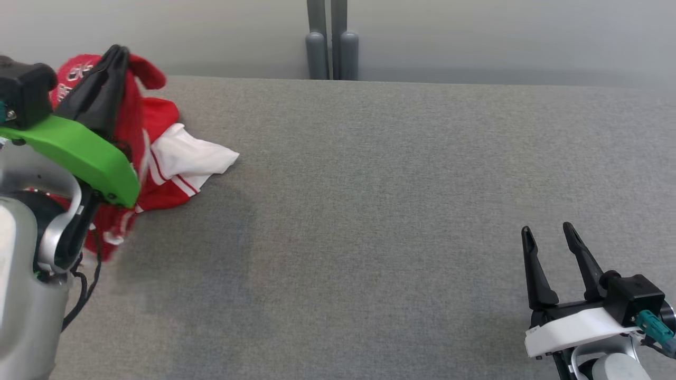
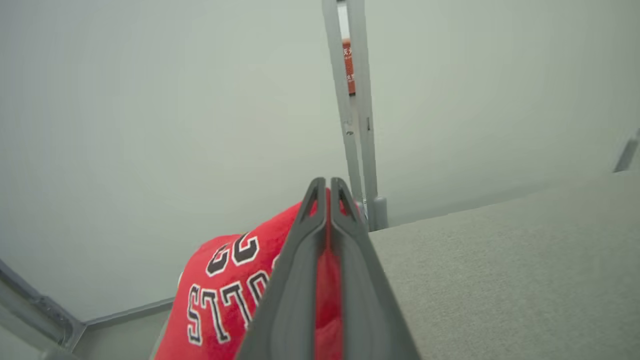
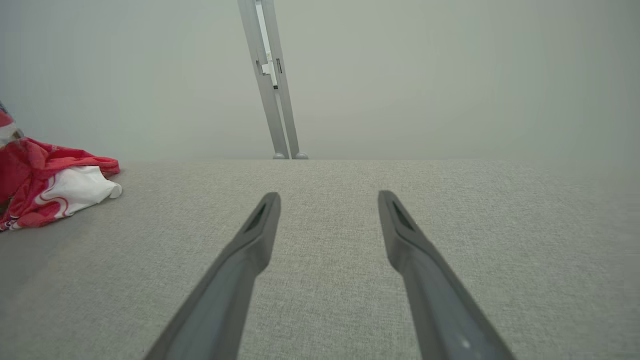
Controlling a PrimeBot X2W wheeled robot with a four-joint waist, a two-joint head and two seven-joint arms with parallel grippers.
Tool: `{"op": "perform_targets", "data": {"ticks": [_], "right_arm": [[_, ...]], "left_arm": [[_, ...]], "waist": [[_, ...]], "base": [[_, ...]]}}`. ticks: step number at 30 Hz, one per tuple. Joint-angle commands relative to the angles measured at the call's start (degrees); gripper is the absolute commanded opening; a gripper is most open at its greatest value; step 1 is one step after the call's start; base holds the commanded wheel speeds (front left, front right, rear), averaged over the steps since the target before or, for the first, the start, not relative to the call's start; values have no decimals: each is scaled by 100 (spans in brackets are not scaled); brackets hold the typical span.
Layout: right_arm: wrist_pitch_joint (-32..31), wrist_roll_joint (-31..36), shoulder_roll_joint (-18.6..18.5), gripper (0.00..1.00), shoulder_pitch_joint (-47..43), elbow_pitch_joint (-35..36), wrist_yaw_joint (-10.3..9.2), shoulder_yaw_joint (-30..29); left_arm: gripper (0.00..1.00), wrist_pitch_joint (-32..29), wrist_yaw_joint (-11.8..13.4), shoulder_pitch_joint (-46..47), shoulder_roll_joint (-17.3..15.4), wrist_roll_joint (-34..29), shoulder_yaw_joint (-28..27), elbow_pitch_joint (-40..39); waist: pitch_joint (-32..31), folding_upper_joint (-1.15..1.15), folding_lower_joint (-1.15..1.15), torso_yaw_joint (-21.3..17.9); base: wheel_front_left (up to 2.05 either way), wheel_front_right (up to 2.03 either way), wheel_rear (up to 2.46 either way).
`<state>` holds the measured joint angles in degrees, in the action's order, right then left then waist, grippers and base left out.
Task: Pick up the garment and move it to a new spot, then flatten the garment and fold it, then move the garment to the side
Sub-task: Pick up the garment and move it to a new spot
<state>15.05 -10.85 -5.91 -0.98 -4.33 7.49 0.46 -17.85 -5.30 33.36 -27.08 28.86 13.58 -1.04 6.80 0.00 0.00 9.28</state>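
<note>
**Left hand pinching garment at far-left corner; wide open tabletop to the right**

The left hand [image 1: 117, 53] has its fingers pressed together on a fold of red cloth. In the left wrist view, red fabric shows in the slit between the two fingers of the left hand [image 2: 327, 182].

The garment [image 1: 163, 158] is a red and white jersey, bunched up. Its upper part is drawn up at the fingertips, and a white panel of another garment lies to the right on the tabletop [image 1: 369, 211]. Black-and-white lettering shows on the red cloth [image 2: 220, 290].

The garment sits at the far-left corner, close to the tabletop's far edge. Whether it overhangs the left edge I cannot tell, as the arm covers that side.

The right hand [image 1: 547, 230] is at the near right, fingers spread, holding nothing, well apart from the garment [image 3: 50, 190]. In its own wrist view the right hand [image 3: 328, 196] hangs over bare grey fabric.

Beyond the far edge are a pale wall [image 1: 501, 37] and two grey posts [image 1: 331, 39] at mid-width.
</note>
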Motion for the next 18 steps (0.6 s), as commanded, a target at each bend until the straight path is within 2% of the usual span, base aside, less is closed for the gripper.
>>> {"op": "perform_targets", "data": {"ticks": [1,7,11,14,18], "right_arm": [[19,-25,21,100,-65,-5,0,-9],[19,-35,55,100,14,26,0,-24],[20,-38,87,100,68,24,0,-13],[20,-71,113,100,114,15,0,9],[19,-79,149,100,127,26,0,-12]], "left_arm": [[0,-148,62,-146,30,84,35,-390],[0,-618,188,-209,359,378,361,-1897],[0,-762,236,-382,819,667,818,-2343],[0,-744,308,-627,1198,903,1179,-2299],[0,-637,327,-1043,1579,1098,1580,-1506]], "waist": [[-106,0,0,-215],[-74,0,0,-602],[-62,0,0,-954],[-23,0,0,-1257],[62,0,0,-1642]], "base": [[0,0,0],[0,0,0],[0,0,0],[0,0,0],[0,0,0]]}}
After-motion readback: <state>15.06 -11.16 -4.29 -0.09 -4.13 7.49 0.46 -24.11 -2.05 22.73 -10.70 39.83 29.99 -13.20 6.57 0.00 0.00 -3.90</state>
